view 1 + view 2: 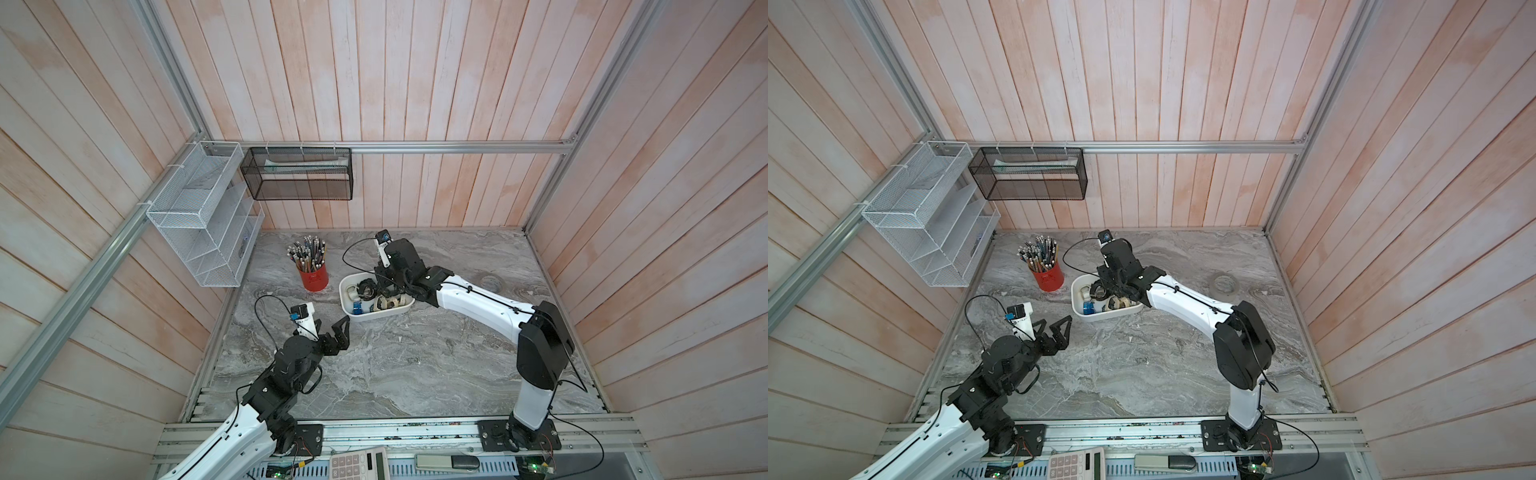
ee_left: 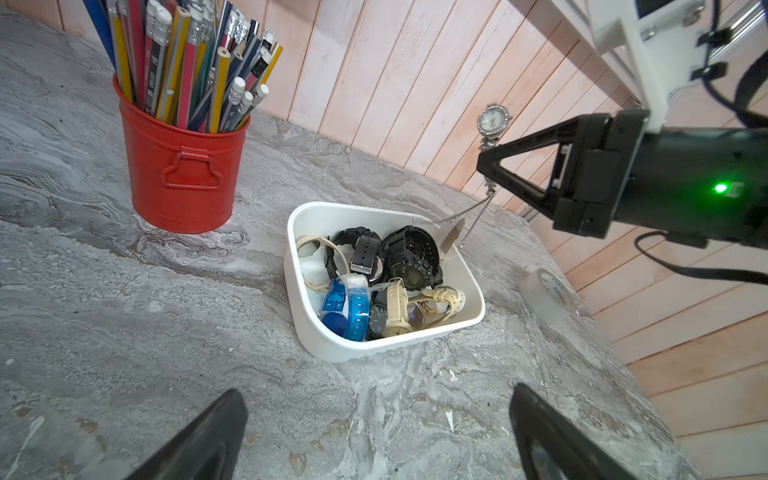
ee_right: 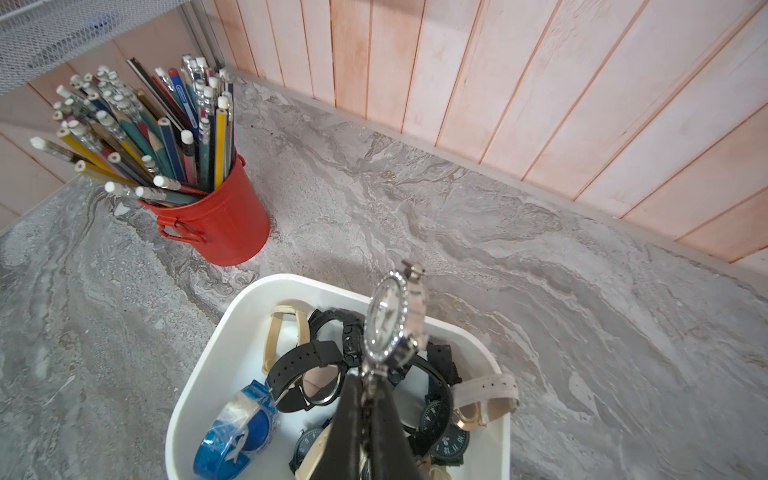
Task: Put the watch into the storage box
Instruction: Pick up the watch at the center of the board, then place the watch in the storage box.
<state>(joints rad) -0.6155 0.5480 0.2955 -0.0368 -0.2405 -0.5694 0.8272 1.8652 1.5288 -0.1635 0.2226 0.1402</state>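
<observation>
Right gripper point(image 3: 365, 386) is pinched shut on the watch point(image 3: 386, 320) chain, dangling over the box point(image 3: 249, 299) far rim. Left gripper point(image 1: 332, 326) is wide open. Let go now and it could drape outside.

This was a robot lab booth dressed as an office desk. Plank walls point(image 1: 415, 83) stood in aluminium rails point(image 1: 457, 147) around a marble-look tabletop point(image 1: 415, 365). A white wire basket point(image 1: 199, 220) and a black wire basket point(image 1: 297, 174) hung from the rails. There was a red cup point(image 1: 314, 277) of pencils point(image 1: 307, 249) and a calculator point(image 1: 359, 463). The left robot arm point(image 1: 245, 430) and right robot arm point(image 1: 478, 303) were bolted to a slotted metal base point(image 1: 395, 432).
</observation>
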